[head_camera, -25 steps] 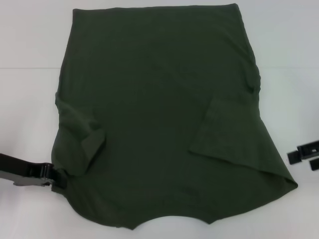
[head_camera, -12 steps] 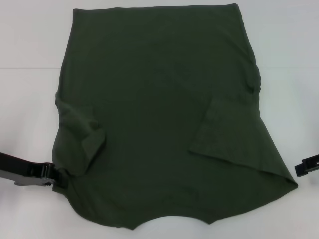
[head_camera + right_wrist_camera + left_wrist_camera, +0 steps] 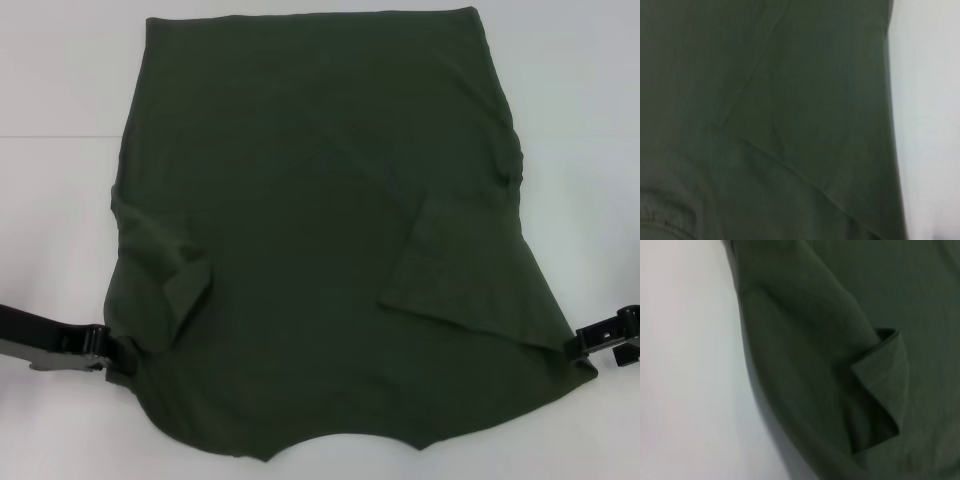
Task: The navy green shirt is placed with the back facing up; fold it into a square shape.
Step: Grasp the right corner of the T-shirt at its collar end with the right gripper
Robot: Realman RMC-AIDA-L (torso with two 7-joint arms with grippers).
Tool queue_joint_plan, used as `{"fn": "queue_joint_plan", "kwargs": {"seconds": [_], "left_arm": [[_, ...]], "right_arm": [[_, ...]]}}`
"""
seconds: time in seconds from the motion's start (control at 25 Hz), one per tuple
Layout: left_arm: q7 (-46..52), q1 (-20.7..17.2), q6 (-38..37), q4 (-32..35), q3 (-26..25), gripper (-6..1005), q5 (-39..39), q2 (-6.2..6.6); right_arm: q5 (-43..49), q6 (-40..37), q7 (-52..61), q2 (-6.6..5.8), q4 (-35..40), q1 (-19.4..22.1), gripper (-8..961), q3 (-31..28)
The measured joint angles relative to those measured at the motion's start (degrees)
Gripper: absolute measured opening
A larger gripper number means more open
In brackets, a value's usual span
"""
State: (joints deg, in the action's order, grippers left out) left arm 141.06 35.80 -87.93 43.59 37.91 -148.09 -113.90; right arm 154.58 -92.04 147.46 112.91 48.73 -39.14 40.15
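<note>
while the navy green shirt lies spread back-up across the white table, filling most of the head view, both grippers sit at its near shoulder corners.

on the left, the left gripper touches the cloth's edge just below the left sleeve, which is folded inward over the body. its black fingers meet the fabric there, pinching the cloth. the left wrist view only shows the folded sleeve cuff and the shirt's curved edge against bare table.

across the middle the back panel is flat and plain, with the collar curve nearest the robot and the hem at the far side.

on the right, the right sleeve is likewise folded in, and the right gripper sits at the pointed near-right corner of the shirt, touching or just beside it; it is spread open. the right wrist view shows only creased cloth and a strip of table.

judging by its drape and soft wrinkles, the cloth is light, limp and not fragile; it will sag and slide rather than hold shape. the sensible holds look like these two near shoulder corners, pinched through both layers, so the near edge can be carried toward the hem evenly.
</note>
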Motion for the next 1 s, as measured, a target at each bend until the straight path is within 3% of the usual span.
{"fn": "queue_joint_plan", "kwargs": {"seconds": [1.0], "left_arm": [[0.0, 0.2, 0.6, 0.0, 0.0, 33, 0.0, 0.09]], "right_arm": [[0.4, 4.5, -1.4, 0.93, -3.5, -0.9, 884, 2.2]]}}
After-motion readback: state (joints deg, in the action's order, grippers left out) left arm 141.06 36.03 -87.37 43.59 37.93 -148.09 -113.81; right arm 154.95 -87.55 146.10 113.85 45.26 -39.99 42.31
